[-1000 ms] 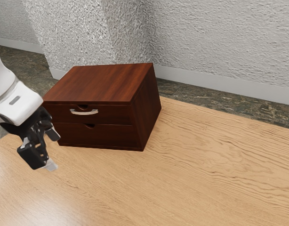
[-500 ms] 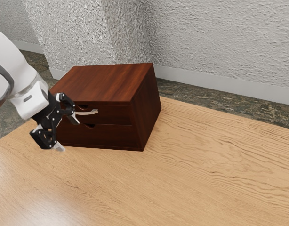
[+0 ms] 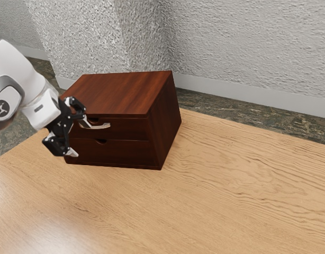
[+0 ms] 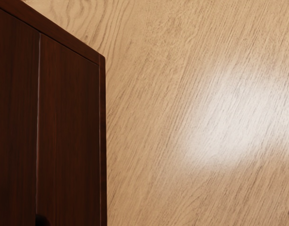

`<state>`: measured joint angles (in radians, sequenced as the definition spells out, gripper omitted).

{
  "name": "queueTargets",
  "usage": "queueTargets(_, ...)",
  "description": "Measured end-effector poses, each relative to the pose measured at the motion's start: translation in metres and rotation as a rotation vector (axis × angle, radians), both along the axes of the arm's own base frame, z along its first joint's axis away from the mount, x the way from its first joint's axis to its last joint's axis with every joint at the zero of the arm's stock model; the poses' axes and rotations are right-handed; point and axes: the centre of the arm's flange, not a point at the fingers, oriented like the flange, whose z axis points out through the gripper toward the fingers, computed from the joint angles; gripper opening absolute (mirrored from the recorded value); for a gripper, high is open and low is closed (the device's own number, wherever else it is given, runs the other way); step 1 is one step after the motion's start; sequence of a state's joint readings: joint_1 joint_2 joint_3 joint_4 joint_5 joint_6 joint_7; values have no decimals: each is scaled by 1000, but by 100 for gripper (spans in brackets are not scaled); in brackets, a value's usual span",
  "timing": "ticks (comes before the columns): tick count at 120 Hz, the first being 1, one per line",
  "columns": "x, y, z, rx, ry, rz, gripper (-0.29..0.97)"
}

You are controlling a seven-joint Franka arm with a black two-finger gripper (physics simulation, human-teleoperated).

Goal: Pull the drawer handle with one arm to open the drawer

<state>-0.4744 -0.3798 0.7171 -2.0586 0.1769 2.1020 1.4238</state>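
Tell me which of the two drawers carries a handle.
The upper drawer: a pale curved handle sits on its front; the lower drawer has a notch only.

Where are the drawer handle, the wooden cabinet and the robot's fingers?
handle (image 3: 100,126), exterior view, middle of the pale bar.
cabinet (image 3: 117,92), exterior view, its top face.
fingers (image 3: 78,109), exterior view, the upper black finger.

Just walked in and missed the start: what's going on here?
A robot arm's gripper is at the front of a small wooden cabinet on the table. The gripper is open, with one fingertip close to the end of the metal handle on the top drawer. It has not closed on the handle, and the drawer looks shut.
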Motion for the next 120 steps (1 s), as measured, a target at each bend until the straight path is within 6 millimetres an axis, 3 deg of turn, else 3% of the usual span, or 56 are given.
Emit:
queueTargets(30, 6, 19, -6, 9, -14, 16, 68)
queueTargets(50, 24, 35, -15, -21, -20, 33, 68)
queueTargets(95, 31, 36, -30, -12, -7, 60, 68)
queueTargets(112, 33, 33, -34, -8, -6, 70, 79)
queueTargets(120, 34, 33, -34, -7, -11, 74, 74)
